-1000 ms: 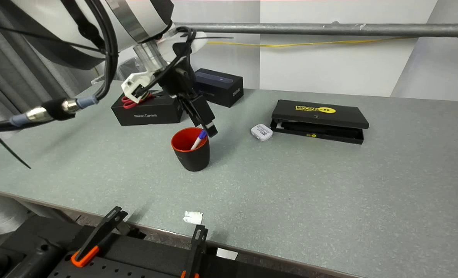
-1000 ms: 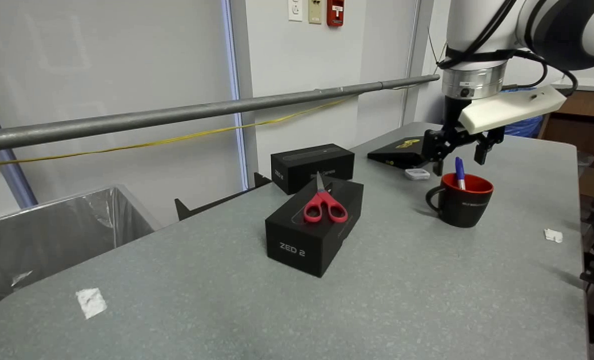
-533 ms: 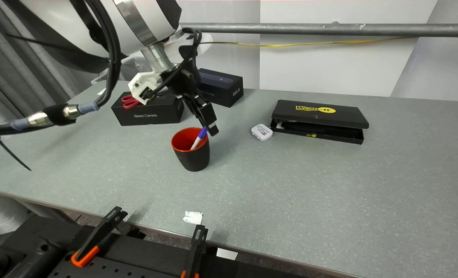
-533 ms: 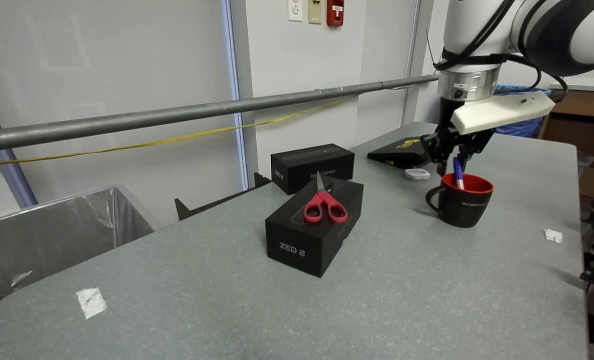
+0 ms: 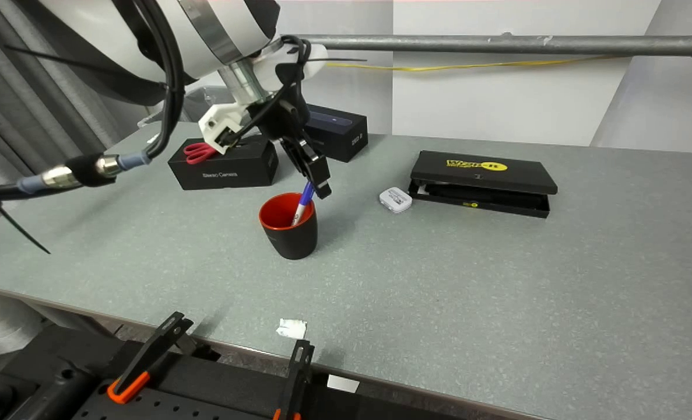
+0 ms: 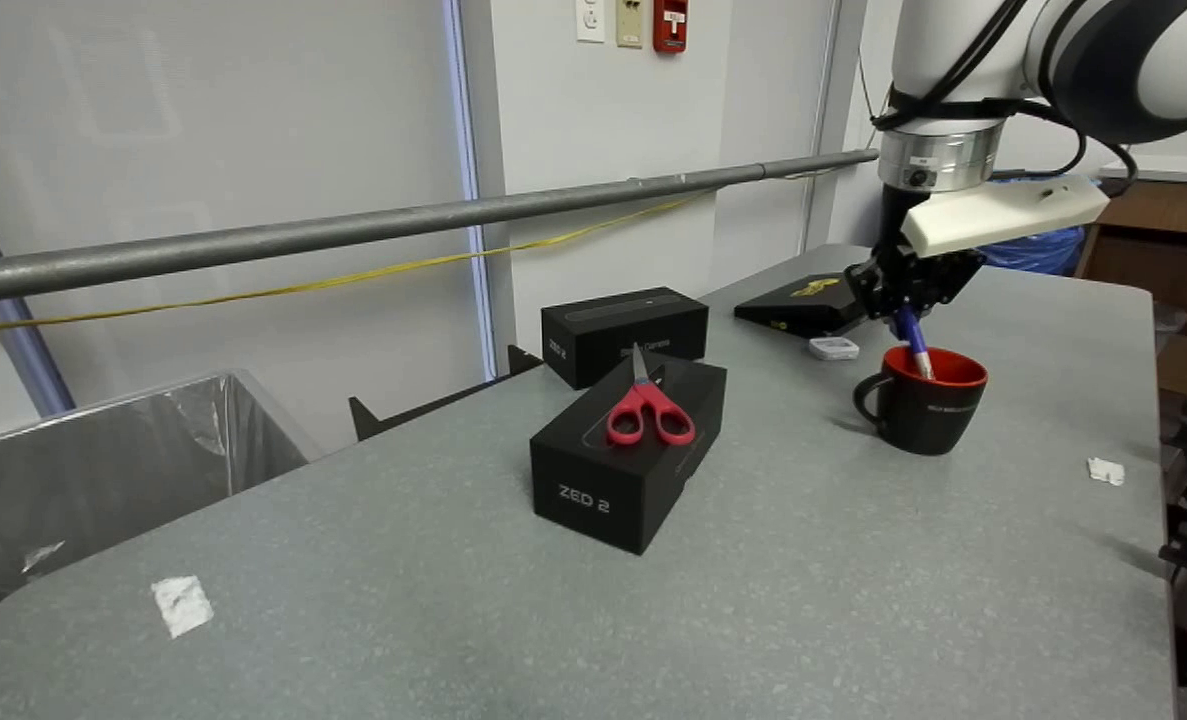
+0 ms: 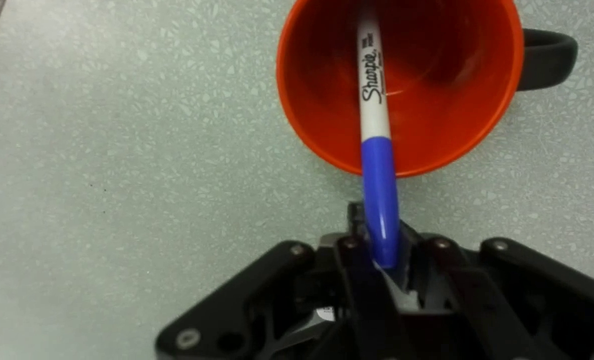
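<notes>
A Sharpie marker with a white barrel point(image 7: 372, 90) and a blue cap point(image 7: 381, 200) leans inside a black mug point(image 5: 292, 240) with a red inside. Around the upper part of the cap my gripper point(image 7: 381, 230) is shut, the cap lying between its two fingers. The marker's lower end rests down in the mug, its tip blurred from above. In an exterior view the gripper point(image 6: 905, 315) hangs just above the mug's rim, and the mug's dark handle point(image 6: 865, 395) points away from the robot's base. The fingertips are partly hidden behind the cap in the wrist view.
Two black camera boxes point(image 6: 588, 480) point(image 6: 625, 335) stand on the table, red scissors point(image 6: 650, 412) lying on the nearer. A small white case point(image 5: 395, 199) sits beside a black hinged case point(image 5: 483, 181), its lid ajar. Clamps point(image 5: 153, 350) grip the table's edge.
The jaws have gone from wide apart to closed on the marker's cap. The marker now leans more toward the gripper and sits slightly higher. The mug has hardly shifted.
</notes>
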Tool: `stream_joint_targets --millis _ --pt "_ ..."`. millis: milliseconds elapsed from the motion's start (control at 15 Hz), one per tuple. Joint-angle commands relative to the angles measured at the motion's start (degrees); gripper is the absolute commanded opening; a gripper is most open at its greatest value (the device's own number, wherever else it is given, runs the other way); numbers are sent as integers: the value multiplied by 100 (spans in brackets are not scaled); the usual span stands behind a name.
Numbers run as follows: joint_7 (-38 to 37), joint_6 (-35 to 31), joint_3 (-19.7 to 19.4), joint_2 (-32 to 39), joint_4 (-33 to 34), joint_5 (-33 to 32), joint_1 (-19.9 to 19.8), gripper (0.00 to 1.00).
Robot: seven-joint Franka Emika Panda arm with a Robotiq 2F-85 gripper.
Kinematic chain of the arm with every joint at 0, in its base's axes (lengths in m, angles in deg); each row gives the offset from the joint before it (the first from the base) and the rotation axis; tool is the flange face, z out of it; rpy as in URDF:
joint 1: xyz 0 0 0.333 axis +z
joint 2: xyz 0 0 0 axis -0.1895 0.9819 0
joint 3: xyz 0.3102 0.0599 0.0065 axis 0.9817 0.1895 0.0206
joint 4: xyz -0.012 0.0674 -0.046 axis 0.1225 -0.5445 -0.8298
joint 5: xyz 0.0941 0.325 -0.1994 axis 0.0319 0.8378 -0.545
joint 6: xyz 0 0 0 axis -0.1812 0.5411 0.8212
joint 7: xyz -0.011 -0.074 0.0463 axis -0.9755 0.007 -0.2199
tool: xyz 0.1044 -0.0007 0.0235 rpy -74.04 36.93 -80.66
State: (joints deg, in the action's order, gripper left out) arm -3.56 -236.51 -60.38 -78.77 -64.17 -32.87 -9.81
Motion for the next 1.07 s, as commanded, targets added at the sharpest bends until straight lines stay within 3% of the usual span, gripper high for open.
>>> stream_joint_targets --millis 0,267,533,733,1000 --pt "293 -212 -65 -547 -334 269 -15 2" --pt "858 -145 -56 -1482 -678 765 -194 2" --pt "1136 680 -60 -1980 -427 735 -579 2" --pt "1315 1243 -71 -1565 54 631 -937 2" --pt "1578 1559 -148 -474 696 801 -1005 2"
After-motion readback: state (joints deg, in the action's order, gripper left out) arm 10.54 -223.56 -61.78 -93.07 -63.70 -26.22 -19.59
